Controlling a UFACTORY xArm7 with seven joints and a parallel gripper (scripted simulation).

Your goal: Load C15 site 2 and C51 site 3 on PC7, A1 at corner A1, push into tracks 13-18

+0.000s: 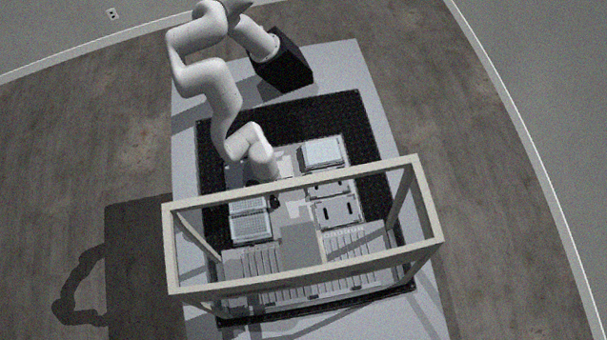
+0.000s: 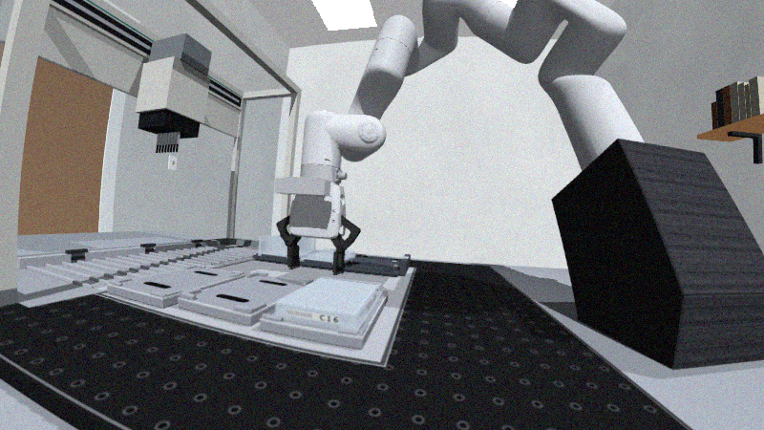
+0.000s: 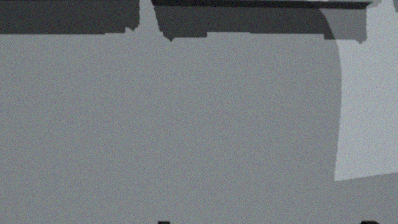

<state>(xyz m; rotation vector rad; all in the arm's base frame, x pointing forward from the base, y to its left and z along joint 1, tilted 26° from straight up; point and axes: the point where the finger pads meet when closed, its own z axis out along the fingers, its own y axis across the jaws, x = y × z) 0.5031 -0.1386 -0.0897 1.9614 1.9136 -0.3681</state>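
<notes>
— How do the jaws stand?

— The gripper (image 2: 315, 266) hangs spread to its full width with nothing between the dark fingers (image 2: 292, 251), tips low over the pale apron (image 2: 397, 299) (whether they touch it I cannot tell).

— And the plates?

— C16 (image 2: 330, 305), a flat, pale rectangular plate with its label on the near wall, sits in its nest at the gripper's 6 o'clock in the exterior view. The two nests (image 2: 235, 299) beside it show only dark slots. From the top, two gridded plates (image 1: 248, 220) lie one behind the other on the carrier PC7 (image 1: 230, 221), at 9 o'clock from those nests.

— The desk?

— A black perforated mat (image 2: 320, 384) covers it; ribbed grey rails (image 2: 133, 262) run beyond.
</notes>
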